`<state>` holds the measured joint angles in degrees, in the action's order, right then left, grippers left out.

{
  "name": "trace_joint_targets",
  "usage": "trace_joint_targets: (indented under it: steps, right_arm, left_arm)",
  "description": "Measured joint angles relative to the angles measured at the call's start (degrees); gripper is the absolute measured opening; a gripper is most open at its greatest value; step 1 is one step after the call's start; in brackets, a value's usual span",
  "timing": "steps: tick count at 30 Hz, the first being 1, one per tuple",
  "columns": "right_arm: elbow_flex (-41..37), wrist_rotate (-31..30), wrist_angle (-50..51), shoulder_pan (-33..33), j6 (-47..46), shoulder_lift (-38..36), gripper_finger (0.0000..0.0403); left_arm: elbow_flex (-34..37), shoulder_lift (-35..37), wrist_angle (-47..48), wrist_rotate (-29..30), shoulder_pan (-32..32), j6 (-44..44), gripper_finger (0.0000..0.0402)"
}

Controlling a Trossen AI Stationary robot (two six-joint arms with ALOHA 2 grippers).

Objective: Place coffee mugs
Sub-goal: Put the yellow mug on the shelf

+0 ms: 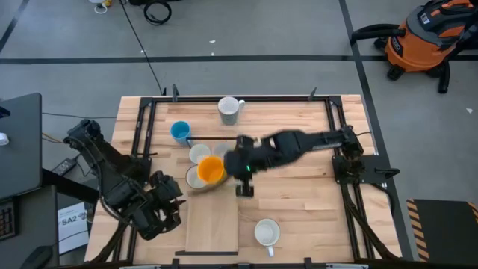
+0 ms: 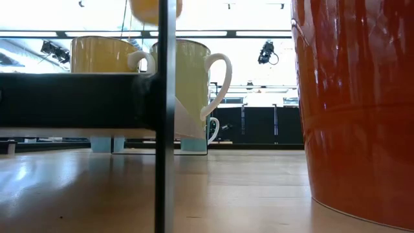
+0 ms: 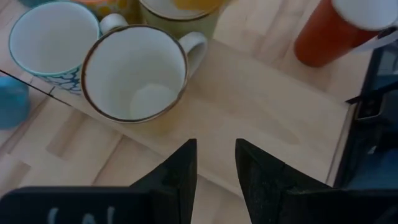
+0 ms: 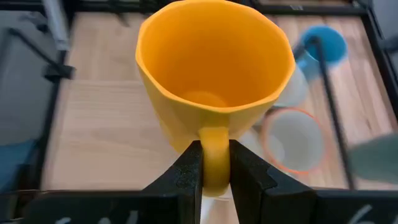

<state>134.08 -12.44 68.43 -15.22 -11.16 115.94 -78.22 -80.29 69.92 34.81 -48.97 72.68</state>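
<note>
My right gripper [image 4: 214, 163] is shut on an orange mug [image 4: 214, 74], which hangs above the cluster of mugs left of the table's middle [image 1: 211, 169]. Below it stand a white mug [image 1: 199, 154] and a cream mug [image 1: 194, 179] on their bases. A bright blue mug [image 1: 180, 132] and a greyish mug [image 1: 230, 110] stand farther off. A mug with a white inside [image 1: 267, 232] stands near the near edge. My left gripper [image 3: 216, 163] is open at the near left, facing a brown-rimmed cream mug [image 3: 134, 81] and a blue-patterned mug [image 3: 46, 40]. My right gripper pinches the orange mug's handle [image 4: 214, 146] between its two fingers, coming from the table's right. The mug is upright, mouth up, and lifted clear: in the low view its base [image 2: 155, 8] shows above the standing mugs.
A pale wooden board [image 1: 211, 220] lies near the near edge, between my left gripper and the mug with the white inside, whose red-orange wall [image 2: 356, 110] fills the low view's right. A black frame [image 1: 246, 97] runs round the table top. Bare wood lies right of centre.
</note>
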Motion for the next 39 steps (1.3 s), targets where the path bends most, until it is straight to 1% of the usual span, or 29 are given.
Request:
trace_joint_targets:
  steps: [4, 7, 9, 13, 17, 24, 32, 39]
  right_arm:
    - [-0.15, -5.21, 0.38, -5.92, -2.78, 0.00, 0.0064]
    - [-1.98, -8.30, -0.42, -9.44, -5.01, -0.04, 0.0065]
    - [-4.12, -9.27, -0.76, -11.18, -6.58, -0.04, 0.0066]
    - [-10.34, -10.84, -4.78, -13.50, -8.94, -0.09, 0.0066]
    - [-16.38, -12.42, -10.13, -14.71, -11.35, 0.00, 0.0065]
    - [-23.00, -17.12, -13.82, -15.92, -15.80, -0.02, 0.0065]
    - [-28.63, -17.79, -17.11, -15.79, -18.70, 0.00, 0.0066]
    - [-33.16, -18.44, -23.35, -15.75, -18.49, 0.00, 0.0066]
  left_arm:
    - [0.00, 0.00, -1.04, 1.74, -1.78, 0.36, 0.0117]
    - [0.00, 0.00, -2.33, 3.10, -2.48, 0.24, 0.0117]
    - [0.00, 0.00, -2.98, 3.76, -2.73, 0.24, 0.0117]
    - [0.00, 0.00, -4.35, 3.80, -2.69, 0.20, 0.0117]
    - [0.00, 0.00, -5.44, 4.00, -2.62, 0.18, 0.0117]
    - [0.00, 0.00, -5.82, 4.10, -2.62, 0.15, 0.0117]
    - [0.00, 0.00, -5.84, 4.19, -2.62, 0.13, 0.0117]
    - [0.00, 0.00, -5.84, 4.19, -2.62, 0.10, 0.0117]
